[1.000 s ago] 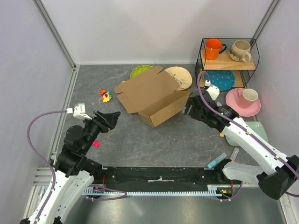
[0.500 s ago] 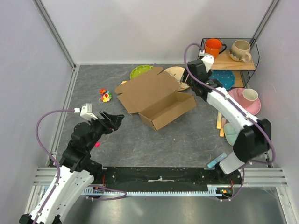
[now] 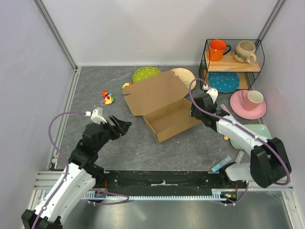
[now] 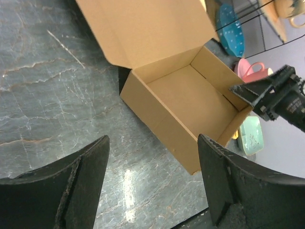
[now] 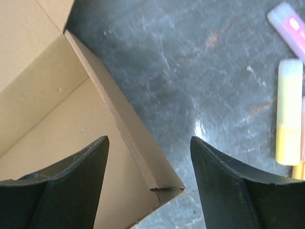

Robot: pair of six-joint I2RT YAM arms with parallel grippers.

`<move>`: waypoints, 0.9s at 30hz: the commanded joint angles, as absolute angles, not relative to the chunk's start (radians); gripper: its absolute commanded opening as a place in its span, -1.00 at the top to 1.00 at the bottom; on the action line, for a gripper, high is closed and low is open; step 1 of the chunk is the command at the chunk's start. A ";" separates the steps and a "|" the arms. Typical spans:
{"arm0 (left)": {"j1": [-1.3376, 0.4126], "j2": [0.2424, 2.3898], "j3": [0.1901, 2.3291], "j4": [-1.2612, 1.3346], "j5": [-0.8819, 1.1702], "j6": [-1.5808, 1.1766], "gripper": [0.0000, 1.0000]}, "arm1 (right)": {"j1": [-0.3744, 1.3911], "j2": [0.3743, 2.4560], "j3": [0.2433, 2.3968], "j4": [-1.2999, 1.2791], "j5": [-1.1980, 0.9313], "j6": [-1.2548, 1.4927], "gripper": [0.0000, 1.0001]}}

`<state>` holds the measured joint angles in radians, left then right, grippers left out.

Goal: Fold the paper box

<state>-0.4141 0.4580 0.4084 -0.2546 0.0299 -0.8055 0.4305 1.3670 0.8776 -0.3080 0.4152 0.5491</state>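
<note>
The paper box (image 3: pixel 171 121) is brown cardboard, a shallow tray in the middle of the table with its lid (image 3: pixel 155 90) standing open at the back. My left gripper (image 3: pixel 125 126) is open, to the left of the box and apart from it. In the left wrist view the box (image 4: pixel 190 95) lies ahead of that gripper (image 4: pixel 152 143), with bare table between the fingers. My right gripper (image 3: pixel 194 111) is at the box's right end. Its jaws (image 5: pixel 148 143) are open and straddle the side wall (image 5: pixel 121 121) near a corner, not closed on it.
A green plate (image 3: pixel 145 73) and a tan plate (image 3: pixel 185 73) lie behind the lid. A wire shelf (image 3: pixel 233 59) holds two mugs and a blue plate. A pink plate with a mug (image 3: pixel 248 102) sits right. A small toy (image 3: pixel 107 98) lies left; markers (image 5: pixel 289 112) lie right.
The right arm swung up toward the shelf, then came back down to the box's right wall. The box slid nearer and turned slightly. The left arm moved down.
</note>
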 commanded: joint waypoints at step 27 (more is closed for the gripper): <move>-0.425 0.443 0.376 -0.222 0.006 -0.870 -0.62 | 0.634 0.897 0.615 -0.406 0.724 0.807 -0.65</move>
